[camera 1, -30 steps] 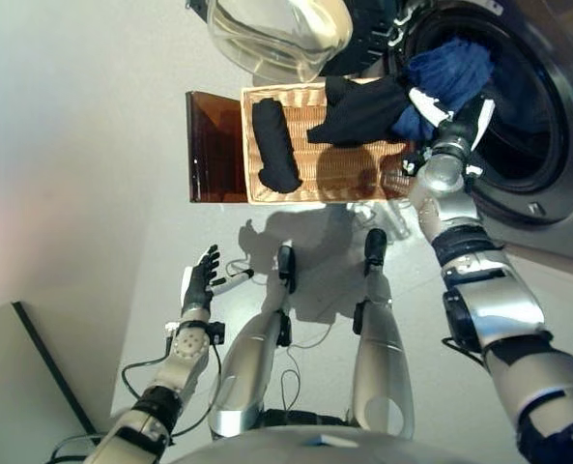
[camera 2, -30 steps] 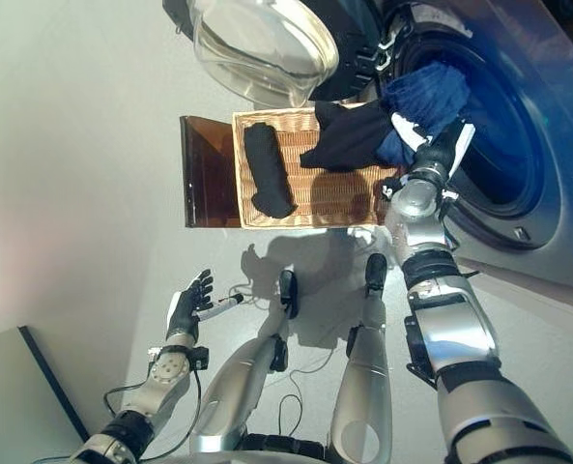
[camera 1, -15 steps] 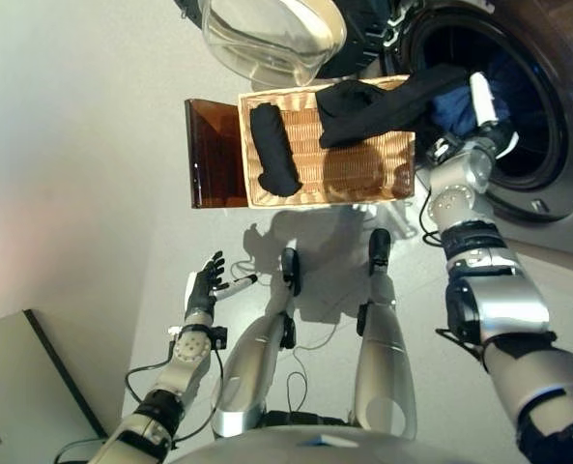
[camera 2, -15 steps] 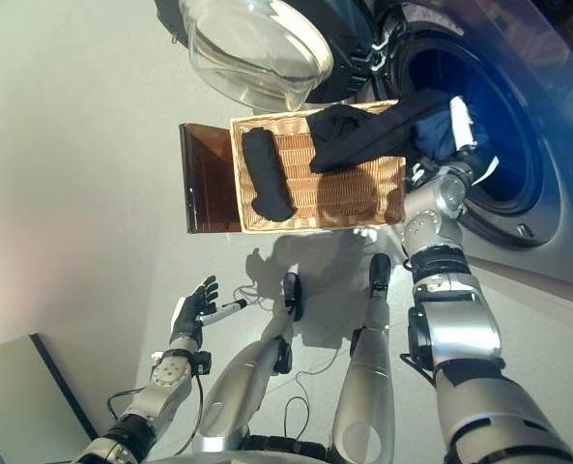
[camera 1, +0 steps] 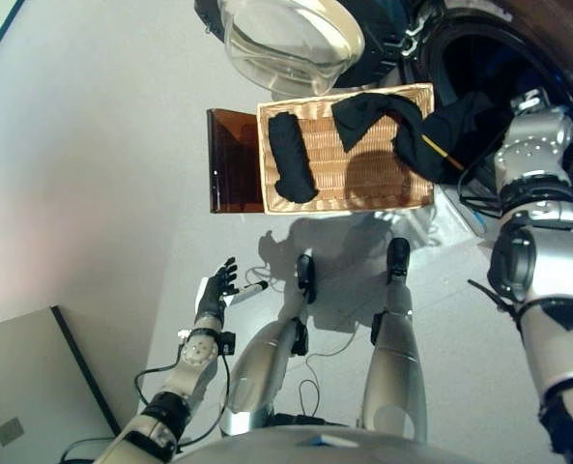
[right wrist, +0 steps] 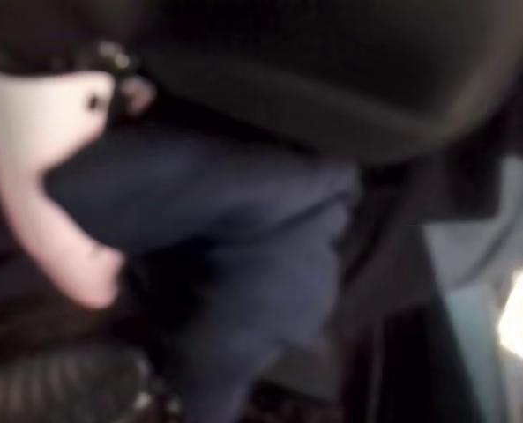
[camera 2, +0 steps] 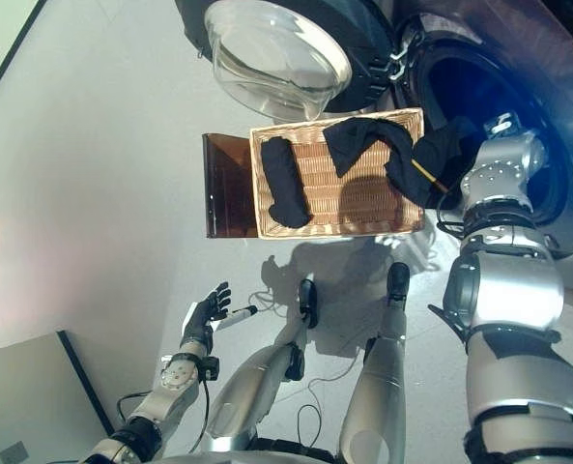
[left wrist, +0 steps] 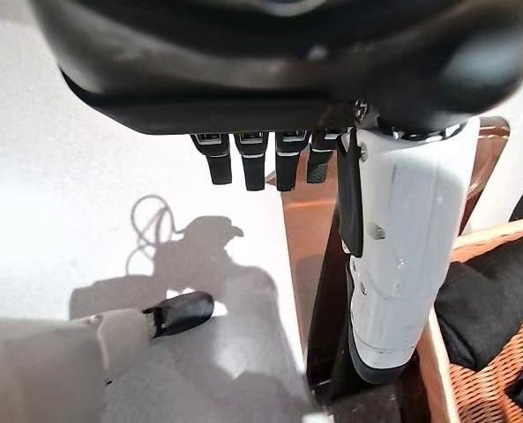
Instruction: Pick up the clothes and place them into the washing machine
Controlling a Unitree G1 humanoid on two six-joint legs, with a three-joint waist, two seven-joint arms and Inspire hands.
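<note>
We reach our right arm into the dark round drum of the washing machine (camera 1: 518, 68), trailing a long black garment (camera 1: 416, 135) that still drapes over the woven wicker basket (camera 1: 363, 188). Our right robot hand (right wrist: 58, 176) grips dark blue cloth (right wrist: 235, 229); we should push deeper before releasing. Our left robot hand (camera 1: 216, 288) hangs spread, idle.

Black garment (camera 1: 416, 135) drapes from basket (camera 1: 363, 188) seemingly into washer (camera 1: 518, 68).

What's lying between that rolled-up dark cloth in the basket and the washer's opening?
In the eye views, a black garment lies there, stretching from the basket across its rim into the washer.
</note>
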